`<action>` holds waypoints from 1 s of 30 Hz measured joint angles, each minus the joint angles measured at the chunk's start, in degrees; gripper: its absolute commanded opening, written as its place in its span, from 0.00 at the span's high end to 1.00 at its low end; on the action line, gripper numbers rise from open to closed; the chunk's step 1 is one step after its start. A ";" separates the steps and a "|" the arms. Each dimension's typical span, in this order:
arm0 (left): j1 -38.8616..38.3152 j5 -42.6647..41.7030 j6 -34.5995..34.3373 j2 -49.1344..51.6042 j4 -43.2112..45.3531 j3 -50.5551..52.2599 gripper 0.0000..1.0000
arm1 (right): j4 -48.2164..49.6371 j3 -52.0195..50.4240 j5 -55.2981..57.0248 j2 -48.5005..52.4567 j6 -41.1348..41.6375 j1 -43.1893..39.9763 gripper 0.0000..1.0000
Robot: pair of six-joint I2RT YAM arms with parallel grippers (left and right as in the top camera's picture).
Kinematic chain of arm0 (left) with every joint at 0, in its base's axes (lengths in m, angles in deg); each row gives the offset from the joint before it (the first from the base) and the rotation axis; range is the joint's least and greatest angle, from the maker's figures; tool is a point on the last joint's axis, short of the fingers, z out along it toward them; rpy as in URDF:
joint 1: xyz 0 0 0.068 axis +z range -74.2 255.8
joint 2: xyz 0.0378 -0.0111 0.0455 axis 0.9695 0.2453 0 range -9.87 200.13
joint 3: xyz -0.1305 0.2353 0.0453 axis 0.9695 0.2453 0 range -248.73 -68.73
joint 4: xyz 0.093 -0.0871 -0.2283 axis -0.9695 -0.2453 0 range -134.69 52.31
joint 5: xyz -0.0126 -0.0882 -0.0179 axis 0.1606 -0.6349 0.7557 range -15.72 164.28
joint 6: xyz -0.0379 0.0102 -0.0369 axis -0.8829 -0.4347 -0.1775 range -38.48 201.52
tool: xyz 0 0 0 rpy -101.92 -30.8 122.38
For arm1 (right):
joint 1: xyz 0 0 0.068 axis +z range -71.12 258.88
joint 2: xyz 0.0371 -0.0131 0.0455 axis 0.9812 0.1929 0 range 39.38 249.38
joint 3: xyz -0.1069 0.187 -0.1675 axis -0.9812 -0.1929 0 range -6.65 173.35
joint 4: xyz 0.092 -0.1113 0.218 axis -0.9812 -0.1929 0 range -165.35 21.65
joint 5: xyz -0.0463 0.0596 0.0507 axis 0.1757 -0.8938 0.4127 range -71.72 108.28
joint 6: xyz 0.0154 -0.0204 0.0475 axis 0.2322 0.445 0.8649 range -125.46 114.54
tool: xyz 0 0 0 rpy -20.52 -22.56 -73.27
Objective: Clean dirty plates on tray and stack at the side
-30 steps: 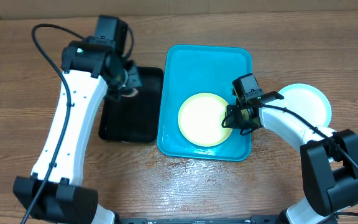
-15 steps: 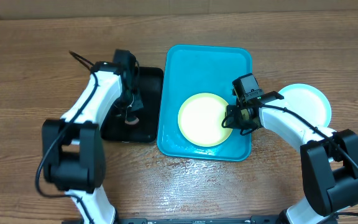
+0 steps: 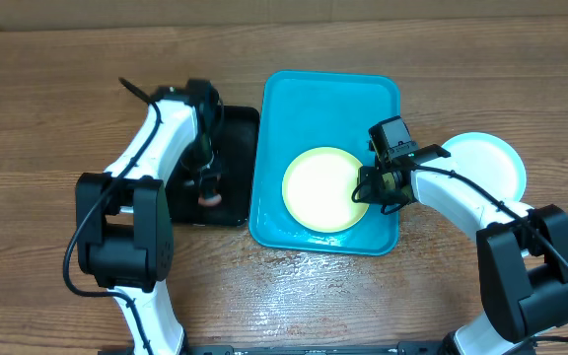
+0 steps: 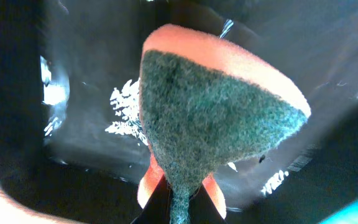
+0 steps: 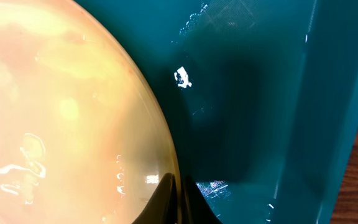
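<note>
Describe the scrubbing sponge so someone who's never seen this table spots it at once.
Find the small black rectangular tray left of the large turquoise plastic tray. Over it, the left gripper pinches the orange foam sponge; its dark green scouring face sets it apart from the smooth trays.

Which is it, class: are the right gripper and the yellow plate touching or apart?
Touching. The right wrist view shows the right gripper pinching the rim of the yellow plate.

A glossy pale yellow round plate (image 5: 61, 112) is seen lying in a turquoise plastic tray (image 5: 247, 112), and its edge is apparently pinched between the closed dark fingertips of the right gripper (image 5: 177, 191).
</note>
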 measured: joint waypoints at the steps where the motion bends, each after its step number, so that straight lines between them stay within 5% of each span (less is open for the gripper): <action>1: 0.00 0.04 0.00 0.02 -1.64 -2.82 0.96 | 0.00 0.00 -0.04 0.00 -0.04 0.00 0.96; 6: -0.13 1.57 0.00 0.00 -4.87 -11.63 0.96 | -0.04 0.00 -0.02 0.00 -0.09 0.00 0.96; 19: -10.51 8.83 -1.60 0.00 -6.86 -13.44 0.96 | 0.00 0.00 -0.02 0.00 -0.20 0.00 0.96; 30: -25.44 -6.14 -5.64 1.36 8.48 -16.24 0.96 | -0.04 0.00 0.00 0.00 -0.20 0.00 0.96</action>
